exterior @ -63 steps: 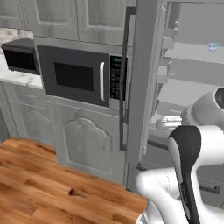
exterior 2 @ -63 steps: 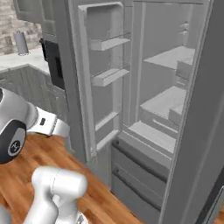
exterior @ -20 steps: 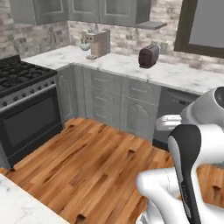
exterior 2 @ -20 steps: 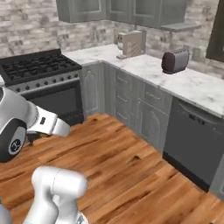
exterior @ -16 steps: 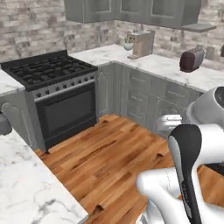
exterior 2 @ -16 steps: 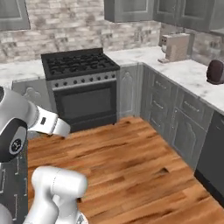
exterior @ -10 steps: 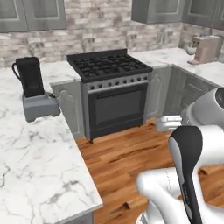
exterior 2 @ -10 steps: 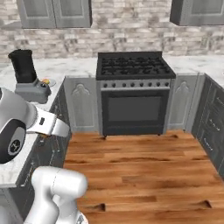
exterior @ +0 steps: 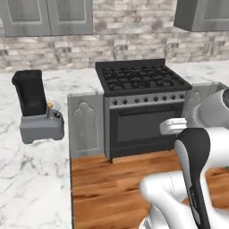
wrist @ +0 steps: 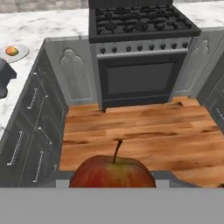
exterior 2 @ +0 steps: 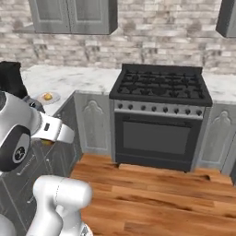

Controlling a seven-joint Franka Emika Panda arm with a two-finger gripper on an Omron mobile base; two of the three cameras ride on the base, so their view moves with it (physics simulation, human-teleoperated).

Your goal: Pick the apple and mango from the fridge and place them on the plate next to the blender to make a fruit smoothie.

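- The gripper is closed around the apple (wrist: 113, 171), which sits red and stemmed at the bottom of the hand view, carried above the wooden floor (wrist: 140, 131) in front of the stove (wrist: 138, 65).
- The plate (wrist: 14, 53) rests on the marble desk (wrist: 48, 24) at the upper left of the hand view, with the mango (wrist: 12, 50) already lying on it as a small orange-yellow fruit.
- From the right base view the same plate (exterior 2: 48, 98) sits on the desk corner just beside the blender (exterior 2: 11, 79), to the left of the stove.
- In the left base view the blender (exterior: 35, 109) stands with its black jar on a grey base, and a sliver of the mango (exterior: 50, 105) peeks out from behind it.
- The move ahead turns on one relation: the plate lies ahead and well to the left of the held apple, and lower, on the desk top above the drawer fronts (wrist: 30, 127).
- Judged from this, the apple needs to travel ahead and left over the desk edge, coming down on the bare part of the plate beside the mango rather than onto it.
- One fruit of two appears delivered; the second is in transit.
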